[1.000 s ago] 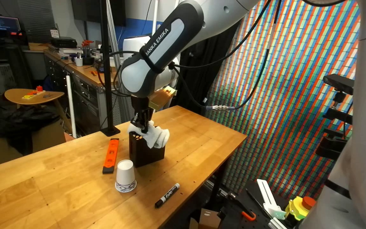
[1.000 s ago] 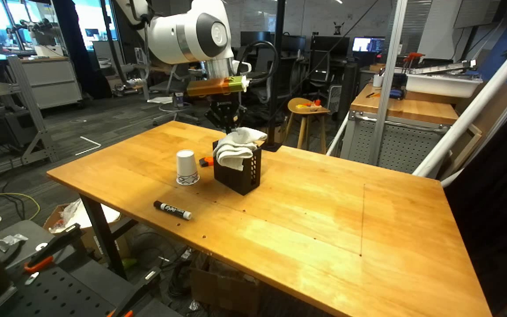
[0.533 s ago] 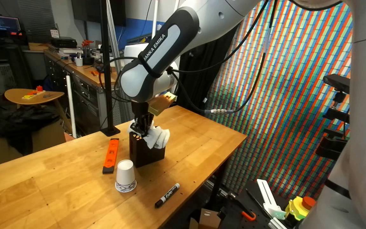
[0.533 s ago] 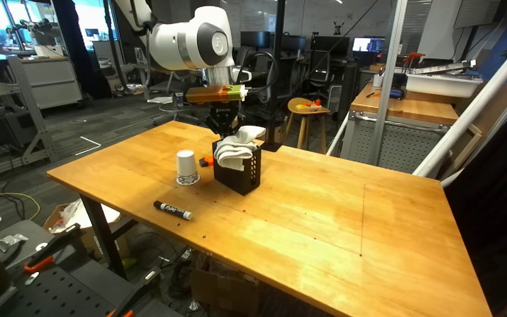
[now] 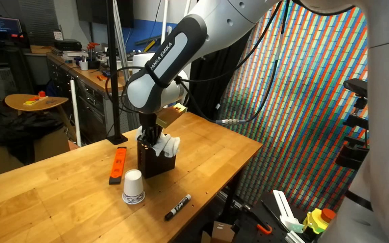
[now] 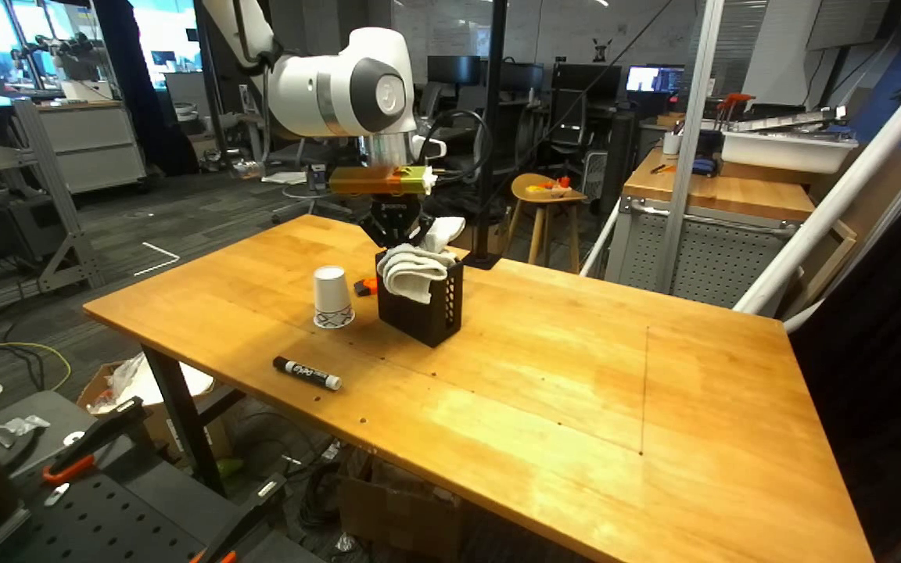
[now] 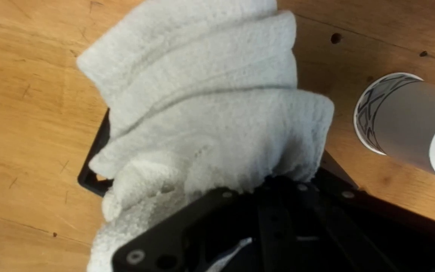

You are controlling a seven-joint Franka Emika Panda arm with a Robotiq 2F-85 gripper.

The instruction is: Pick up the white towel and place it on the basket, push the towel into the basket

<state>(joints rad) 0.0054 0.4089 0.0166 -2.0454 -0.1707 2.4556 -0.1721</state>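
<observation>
Black basket [image 6: 411,317] upright on the wooden table [image 6: 615,375]. White towel [image 6: 415,274] bunched over the basket's top, folds draped outside one wall, another end standing above the rim. Gripper [image 7: 283,185] points down at the basket's opening, fingers drawn together against the cloth; cannot tell whether any fabric is pinched. Inverted paper cup [image 5: 133,184] just beside the basket, orange level [image 5: 118,165] near it, marker [image 5: 177,207] farther off.

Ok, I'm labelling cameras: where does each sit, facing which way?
Exterior view: beside the arm, which looms large, facing down over the table.
Exterior view: above table height, facing across it; gripper and outer arm show.
Wrist view: behind the gripper, which shows, facing down at the towel.
Both exterior views share the cup, marker and basket.
</observation>
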